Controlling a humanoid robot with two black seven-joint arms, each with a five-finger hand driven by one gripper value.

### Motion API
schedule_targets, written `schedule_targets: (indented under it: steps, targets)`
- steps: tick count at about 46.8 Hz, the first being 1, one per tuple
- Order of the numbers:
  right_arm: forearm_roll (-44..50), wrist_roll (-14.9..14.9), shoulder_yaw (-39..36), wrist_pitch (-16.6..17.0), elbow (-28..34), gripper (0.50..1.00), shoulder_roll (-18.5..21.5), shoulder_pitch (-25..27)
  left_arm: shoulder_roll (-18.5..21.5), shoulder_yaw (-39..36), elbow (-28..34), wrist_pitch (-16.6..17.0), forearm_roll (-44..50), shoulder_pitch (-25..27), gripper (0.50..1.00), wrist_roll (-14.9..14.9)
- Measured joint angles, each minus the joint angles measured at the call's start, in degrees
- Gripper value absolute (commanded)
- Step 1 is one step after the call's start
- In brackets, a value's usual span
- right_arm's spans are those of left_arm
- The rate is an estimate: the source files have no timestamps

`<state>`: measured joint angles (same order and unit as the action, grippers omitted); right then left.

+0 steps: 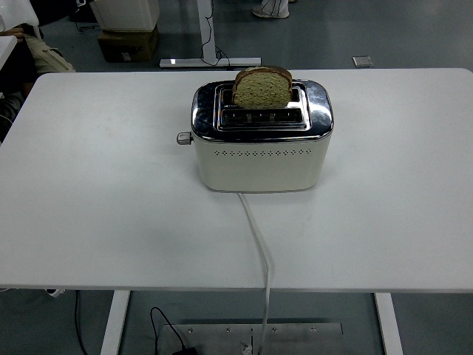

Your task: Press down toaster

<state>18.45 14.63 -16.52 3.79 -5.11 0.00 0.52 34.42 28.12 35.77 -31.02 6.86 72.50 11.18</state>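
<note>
The toaster (261,139) sits mid-table, bread (263,87) standing in its slot; part of a robot hand shows at the top left, state unknowable.

Single head view, set high on the near side, facing forward and down over the table (89,222); near edge low in frame, floor (384,37) beyond the far edge.

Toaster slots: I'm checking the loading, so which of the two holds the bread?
The far slot of the toaster holds the bread slice, standing tall; the near slot is empty.
</note>
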Motion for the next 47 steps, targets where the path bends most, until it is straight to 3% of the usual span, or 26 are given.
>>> schedule_targets:
  steps: [14, 35, 47]
  targets:
    - [-0.04, -0.13, -0.02, -0.06, 0.01, 0.998, 0.00, 0.37, -0.42, 2.44, -1.75, 0.06, 6.05, -8.53, 1.000, -7.75]
    - [-0.07, -0.14, -0.10, 0.02, -0.02, 0.998, 0.00, 1.28, -1.66, 9.06, -7.54, 3.33, 10.87, -18.26, 1.000, -8.09]
    - [-0.08, -0.14, -0.10, 0.09, -0.08, 0.998, 0.00, 1.68, -2.78, 9.06, -7.56, 3.95, 10.91, -19.32, 1.000, -8.10]
